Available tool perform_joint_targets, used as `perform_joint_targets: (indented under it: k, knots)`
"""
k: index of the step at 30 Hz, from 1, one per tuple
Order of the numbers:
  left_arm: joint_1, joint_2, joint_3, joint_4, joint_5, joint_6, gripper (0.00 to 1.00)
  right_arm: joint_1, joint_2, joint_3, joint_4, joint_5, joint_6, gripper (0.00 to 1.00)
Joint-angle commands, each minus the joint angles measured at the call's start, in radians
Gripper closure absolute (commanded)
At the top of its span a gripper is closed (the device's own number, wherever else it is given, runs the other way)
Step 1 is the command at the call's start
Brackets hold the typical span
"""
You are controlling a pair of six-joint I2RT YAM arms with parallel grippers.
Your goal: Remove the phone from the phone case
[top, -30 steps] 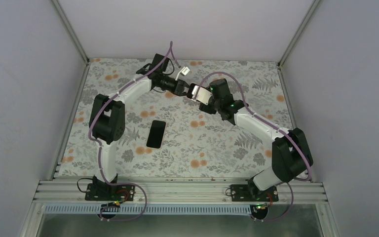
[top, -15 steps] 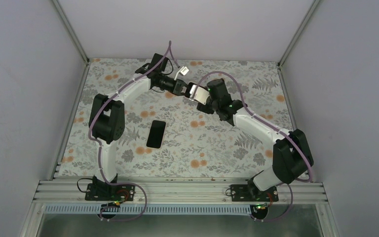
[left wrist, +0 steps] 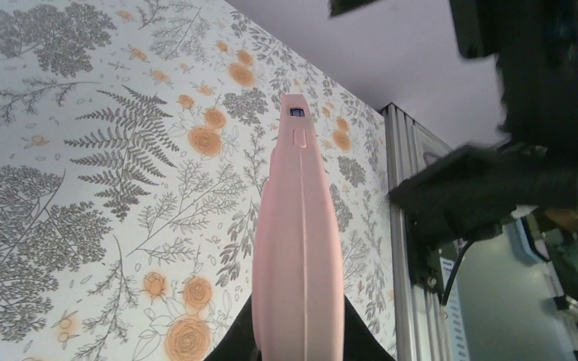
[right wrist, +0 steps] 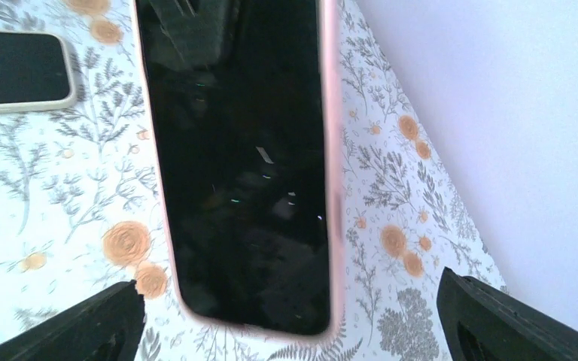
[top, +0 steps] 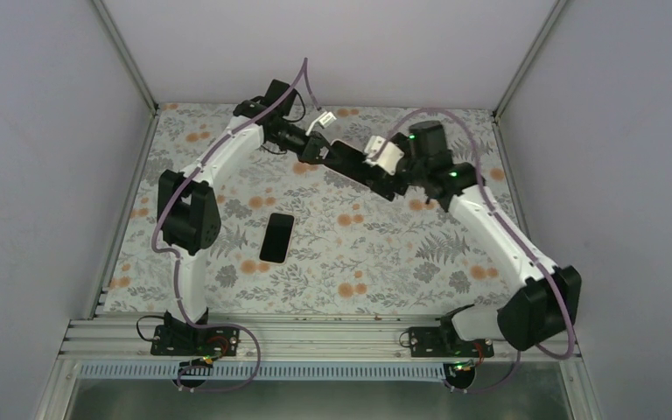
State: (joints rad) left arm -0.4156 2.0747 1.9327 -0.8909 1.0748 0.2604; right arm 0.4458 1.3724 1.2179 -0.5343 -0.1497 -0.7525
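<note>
Top view: I saw my left end effector (top: 319, 150) holding the phone (top: 350, 163) aloft at 12 o'clock over the table (top: 359, 262); another handset (top: 276, 237) lay at 8 o'clock. Left wrist: fingers (left wrist: 235, 347) pinched its pink edge. Right wrist: right end effector (right wrist: 290, 301) gaped wide, flanking the screen.

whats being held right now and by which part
The left gripper pinches the pink-cased phone by one short end, across its faces. The right gripper is open astride the other end.
</note>
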Motion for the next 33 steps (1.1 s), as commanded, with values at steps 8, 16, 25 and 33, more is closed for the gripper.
perform_joint_targets:
  k: [8, 16, 25, 33]
  knots:
    - [0.002, -0.233, -0.119, -0.030, -0.101, 0.273, 0.96, -0.312, 0.013, 0.096, -0.472, -0.617, -0.261, 0.25]
    - [-0.018, -0.320, -0.233, 0.020, -0.144, 0.294, 0.96, -0.305, 0.115, 0.104, -0.488, -0.788, -0.307, 0.35]
    - [-0.054, -0.375, -0.326, 0.079, -0.157, 0.336, 0.95, -0.304, 0.195, 0.210, -0.637, -0.871, -0.421, 0.27]
    - [-0.065, -0.391, -0.346, 0.076, -0.058, 0.420, 0.95, -0.304, 0.213, 0.167, -0.626, -0.861, -0.454, 0.25]
